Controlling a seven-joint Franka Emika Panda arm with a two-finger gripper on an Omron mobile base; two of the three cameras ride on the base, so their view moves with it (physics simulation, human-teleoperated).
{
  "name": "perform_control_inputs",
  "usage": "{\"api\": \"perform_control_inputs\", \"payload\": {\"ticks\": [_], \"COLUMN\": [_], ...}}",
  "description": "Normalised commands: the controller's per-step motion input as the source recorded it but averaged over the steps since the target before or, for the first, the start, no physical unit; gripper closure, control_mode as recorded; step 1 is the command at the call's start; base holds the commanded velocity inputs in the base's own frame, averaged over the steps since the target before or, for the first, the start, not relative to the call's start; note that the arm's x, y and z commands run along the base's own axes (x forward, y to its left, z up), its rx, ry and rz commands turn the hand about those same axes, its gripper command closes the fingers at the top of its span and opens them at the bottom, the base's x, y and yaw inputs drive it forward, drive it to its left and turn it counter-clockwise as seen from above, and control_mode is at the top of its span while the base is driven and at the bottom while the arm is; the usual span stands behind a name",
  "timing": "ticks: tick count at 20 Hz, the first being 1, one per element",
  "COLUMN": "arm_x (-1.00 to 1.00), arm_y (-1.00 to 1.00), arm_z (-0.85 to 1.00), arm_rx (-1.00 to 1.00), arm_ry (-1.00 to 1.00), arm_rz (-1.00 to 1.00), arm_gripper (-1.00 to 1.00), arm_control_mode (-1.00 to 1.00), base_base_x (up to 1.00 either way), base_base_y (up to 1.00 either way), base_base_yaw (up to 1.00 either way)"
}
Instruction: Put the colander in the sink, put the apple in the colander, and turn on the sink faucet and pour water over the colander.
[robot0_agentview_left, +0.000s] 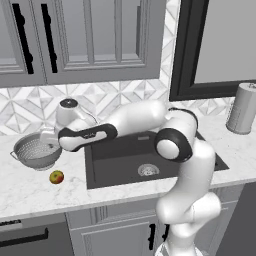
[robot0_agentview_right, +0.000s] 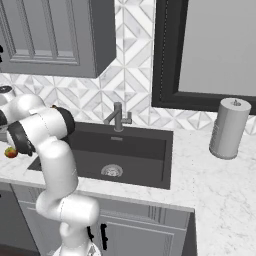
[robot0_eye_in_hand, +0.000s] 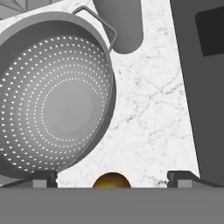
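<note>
The tool (robot0_eye_in_hand: 112, 177) is spread wide and grasps nothing, held over the surface (robot0_eye_in_hand: 153, 100) above the colander (robot0_eye_in_hand: 52, 100), seen at about ten o'clock in the hand view. The apple (robot0_agentview_left: 56, 177) lies just beside the colander at six o'clock; the sink (robot0_agentview_left: 150, 155) is at three o'clock. The first step appears in hand: the colander's rim must be gripped next, then carried across.

The colander (robot0_agentview_left: 36, 151) is silver-grey, dotted with rings of small pale holes. The apple (robot0_agentview_left: 56, 177) is red and yellow-green. The sink (robot0_agentview_right: 135, 150) is dark grey in white grey-veined marble counter (robot0_agentview_left: 40, 192). The backsplash (robot0_agentview_right: 132, 95) has grey-white triangles.
</note>
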Motion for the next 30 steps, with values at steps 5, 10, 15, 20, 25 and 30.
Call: {"api": "perform_control_inputs", "payload": {"ticks": [5,10,15,20,25,30], "arm_x": [0.21,0.20,0.24,0.30,0.19,0.06], "arm_y": [0.16,0.12,0.12,0.18,0.16,0.11], "arm_z": [-0.19,-0.20,-0.21,-0.19,-0.24,-0.27], "arm_rx": [-0.04,-0.03,-0.03,-0.02,-0.04,-0.05], "arm_ry": [0.00,0.01,0.06,0.04,0.06,0.06], "arm_rz": [-0.02,-0.02,-0.02,-0.03,-0.02,-0.03], "arm_gripper": [-1.00,-1.00,-1.00,-1.00,1.00,1.00], "arm_control_mode": [-1.00,-1.00,-1.00,-1.00,-1.00,-1.00], "base_base_x": [0.00,0.00,0.00,0.00,0.00,0.00], "base_base_y": [0.00,0.00,0.00,0.00,0.00,0.00], "base_base_yaw": [0.00,0.00,0.00,0.00,0.00,0.00]}}
